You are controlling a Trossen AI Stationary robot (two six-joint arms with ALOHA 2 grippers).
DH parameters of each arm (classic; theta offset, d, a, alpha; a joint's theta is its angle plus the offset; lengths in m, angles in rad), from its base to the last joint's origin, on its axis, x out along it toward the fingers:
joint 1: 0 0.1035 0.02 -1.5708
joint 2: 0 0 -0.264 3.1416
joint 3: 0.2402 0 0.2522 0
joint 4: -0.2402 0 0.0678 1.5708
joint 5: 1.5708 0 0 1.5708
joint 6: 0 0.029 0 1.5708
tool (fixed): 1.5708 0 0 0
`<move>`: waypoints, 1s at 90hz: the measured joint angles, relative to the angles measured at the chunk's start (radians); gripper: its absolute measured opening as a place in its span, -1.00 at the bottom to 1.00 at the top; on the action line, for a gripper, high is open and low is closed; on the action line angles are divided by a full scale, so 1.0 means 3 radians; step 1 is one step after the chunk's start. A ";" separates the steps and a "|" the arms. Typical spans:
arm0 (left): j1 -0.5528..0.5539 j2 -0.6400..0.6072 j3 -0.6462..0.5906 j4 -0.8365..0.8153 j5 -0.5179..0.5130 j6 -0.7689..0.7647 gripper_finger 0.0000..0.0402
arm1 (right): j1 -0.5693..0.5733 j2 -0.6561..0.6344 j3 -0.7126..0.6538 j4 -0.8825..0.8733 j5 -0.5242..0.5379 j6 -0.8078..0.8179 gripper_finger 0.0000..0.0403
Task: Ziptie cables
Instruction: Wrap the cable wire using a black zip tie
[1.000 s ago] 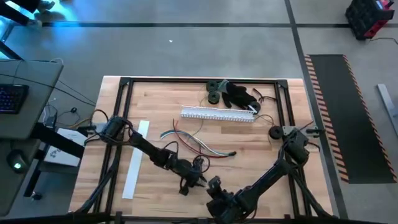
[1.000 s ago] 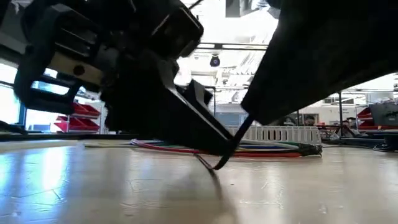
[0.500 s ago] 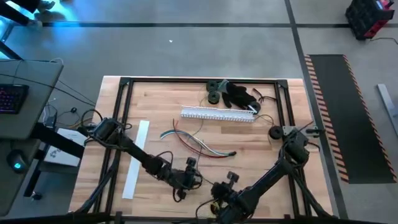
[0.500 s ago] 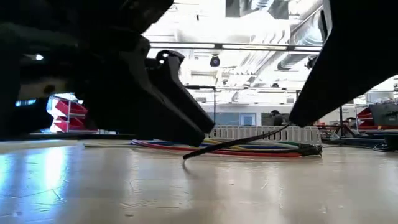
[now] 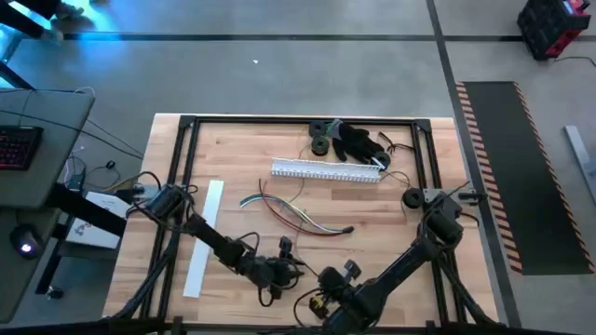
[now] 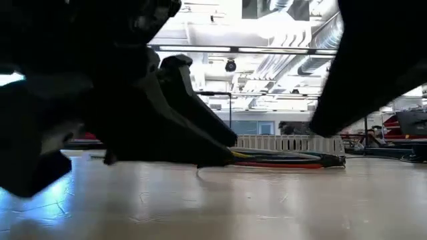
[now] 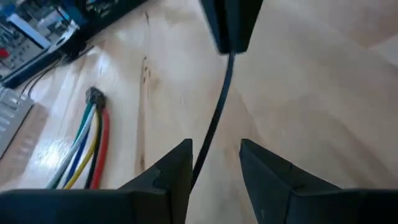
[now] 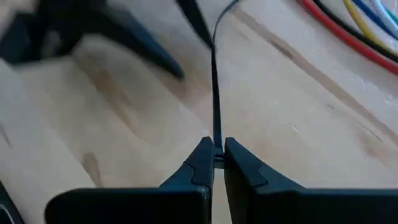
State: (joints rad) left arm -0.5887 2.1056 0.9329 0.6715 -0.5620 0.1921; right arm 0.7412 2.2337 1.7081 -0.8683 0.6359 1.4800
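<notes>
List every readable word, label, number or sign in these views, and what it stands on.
None can be read.
The white box beside the wooden table's left edge carries dark marks, too small to read.
The striped edge of the dark floor mat is pattern only.

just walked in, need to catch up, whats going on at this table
Both arms work at the table's near edge over a thin black zip tie. The right gripper is shut on one end. The left gripper is open around the strap. The cables lie loose mid-table, not yet tied, near the white slotted duct.
</notes>
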 joint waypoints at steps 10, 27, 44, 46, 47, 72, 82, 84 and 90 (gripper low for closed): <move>0.0022 0.0017 0.0002 0.0110 -0.0015 -0.0013 -0.42 | -0.0032 0.0000 0.0000 0.0076 -0.0002 -0.0062 -1.00; 0.0044 0.0024 0.0001 0.0101 -0.0004 -0.0013 -0.42 | -0.0093 -0.0028 0.0000 0.0079 -0.0005 -0.0071 -1.00; 0.0038 0.0024 0.0001 0.0098 -0.0005 0.0064 -0.43 | -0.0118 -0.0077 0.0000 0.0070 0.0050 -0.0073 -1.00; 0.0038 0.0024 0.0001 0.0097 -0.0008 0.0064 -0.43 | -0.0122 -0.0078 0.0000 0.0068 0.0050 -0.0074 -1.00; 0.0038 0.0024 0.0001 0.0098 -0.0013 0.0065 -0.44 | -0.0123 -0.0078 0.0000 0.0069 0.0050 -0.0074 -1.00; 0.0038 0.0024 0.0001 0.0099 -0.0179 0.0072 -0.85 | -0.0139 -0.0103 0.0000 0.0068 0.0039 -0.0068 -1.00; 0.0034 0.0024 0.0001 0.0095 -0.0176 0.0075 -0.97 | -0.0138 -0.0103 0.0000 0.0077 0.0043 -0.0071 -1.00; 0.0033 0.0024 0.0001 0.0093 -0.0172 0.0075 -0.97 | -0.0138 -0.0103 0.0000 0.0078 0.0041 -0.0078 -1.00; 0.0035 0.0024 0.0001 0.0094 -0.0164 0.0075 -0.98 | -0.0138 -0.0103 0.0000 0.0088 0.0040 -0.0213 -0.95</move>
State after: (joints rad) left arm -0.5782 2.1128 0.9333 0.6998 -0.6113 0.2146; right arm 0.6998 2.2028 1.7081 -0.8418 0.6479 1.4161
